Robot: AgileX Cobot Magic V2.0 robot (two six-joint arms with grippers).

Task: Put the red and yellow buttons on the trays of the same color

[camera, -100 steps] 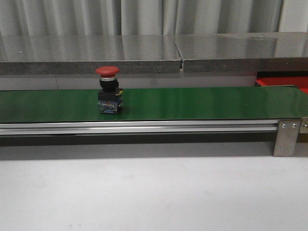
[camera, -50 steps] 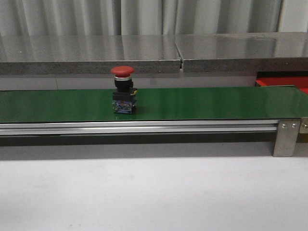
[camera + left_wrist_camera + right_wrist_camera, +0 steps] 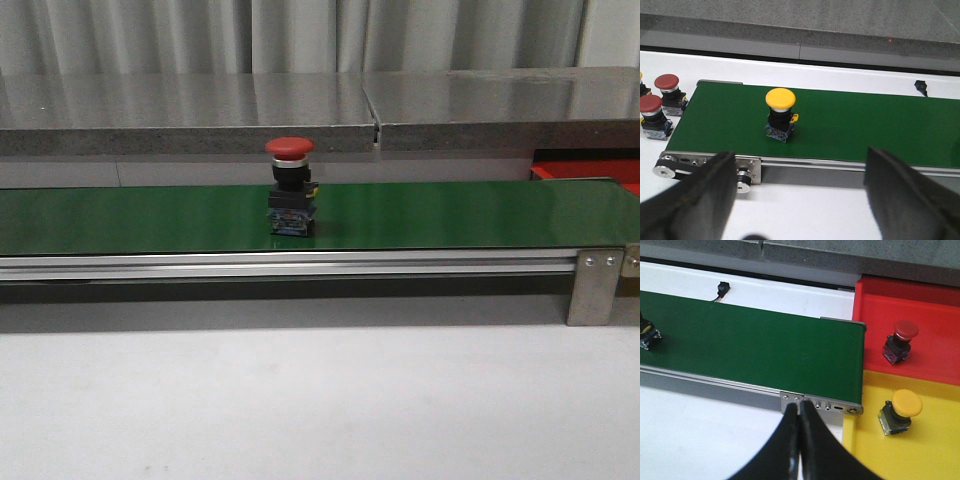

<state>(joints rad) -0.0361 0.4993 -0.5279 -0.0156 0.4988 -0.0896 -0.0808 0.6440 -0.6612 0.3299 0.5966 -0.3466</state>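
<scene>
A red button with a dark body stands upright on the green belt, left of the middle. In the left wrist view a yellow button stands on the belt near its end, ahead of my left gripper, which is open and holds nothing. My right gripper is shut and empty, in front of the belt's other end. Beside that end lie the red tray, holding a red button, and the yellow tray, holding a yellow button.
Two more red buttons stand on the white table beside the belt's start. A dark button body shows at the frame edge in the right wrist view. A grey ledge runs behind the belt. A small black sensor sits between the two.
The red button has travelled to the right along the belt, still upright. Neither gripper appears in the earlier front frames.
</scene>
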